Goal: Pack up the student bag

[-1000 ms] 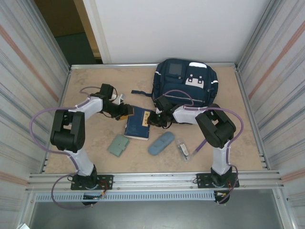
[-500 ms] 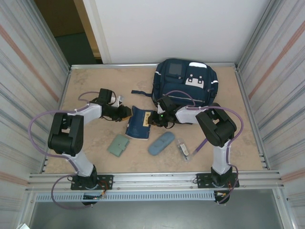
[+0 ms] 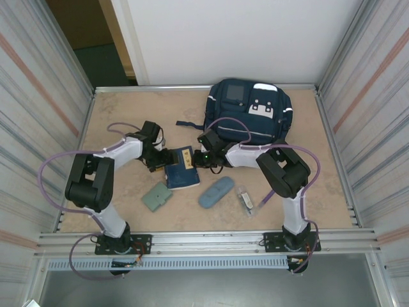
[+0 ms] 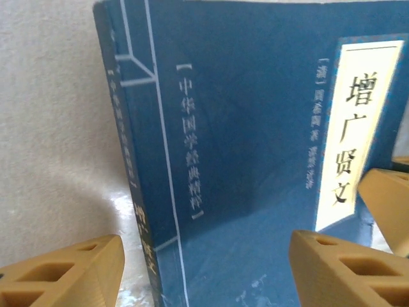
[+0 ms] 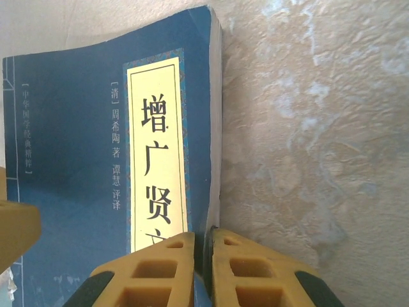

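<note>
Beige tabletop (image 5: 319,128) all round. Left claw (image 4: 204,265) gapes wide across the spine of the blue book (image 4: 243,160). Right claw (image 5: 203,256) is pressed together at the opposite edge, can't tell if it nips the cover. I'd clamp the spine first, then lift level. Student bag (image 3: 249,112) sits at the back, just right of centre, its opening hard to make out.

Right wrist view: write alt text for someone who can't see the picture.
A blue book with a yellow title label lies on a mottled beige table, seen close from above. At the bottom, the right pincer has its two yellow fingers pressed nearly together on the book's right edge, apparently pinching it.
</note>
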{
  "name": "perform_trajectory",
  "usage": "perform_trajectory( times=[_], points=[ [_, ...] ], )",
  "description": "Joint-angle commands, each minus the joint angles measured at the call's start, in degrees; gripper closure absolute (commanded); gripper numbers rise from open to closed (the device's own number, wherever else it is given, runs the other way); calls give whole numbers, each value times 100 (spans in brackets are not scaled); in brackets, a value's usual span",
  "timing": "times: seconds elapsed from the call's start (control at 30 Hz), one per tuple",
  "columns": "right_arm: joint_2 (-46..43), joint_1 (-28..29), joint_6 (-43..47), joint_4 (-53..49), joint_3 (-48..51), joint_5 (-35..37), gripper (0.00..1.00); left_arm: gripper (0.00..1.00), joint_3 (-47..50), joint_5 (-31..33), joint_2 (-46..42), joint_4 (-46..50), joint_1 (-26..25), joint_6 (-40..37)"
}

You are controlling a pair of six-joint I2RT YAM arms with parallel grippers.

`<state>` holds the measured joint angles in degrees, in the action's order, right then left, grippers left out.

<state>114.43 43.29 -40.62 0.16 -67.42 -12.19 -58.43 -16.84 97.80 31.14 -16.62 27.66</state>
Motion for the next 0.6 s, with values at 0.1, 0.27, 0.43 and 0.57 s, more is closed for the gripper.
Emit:
perform_trajectory(
  times=[0.1,0.27,0.43,0.57],
  points=[
    [401,56,200,-667,8,263,91,27,95,566,73,355,-25,134],
    [438,69,204,-473,29,-19,93,36,347,-1392,244,-984,-37,155],
    [383,97,221,-271,66,-261,92,60,630,-1953,-78,-1957,-10,493],
    [50,102,519,9,264,-284,76,87,559,-1884,-498,-1816,53,753]
  ],
)
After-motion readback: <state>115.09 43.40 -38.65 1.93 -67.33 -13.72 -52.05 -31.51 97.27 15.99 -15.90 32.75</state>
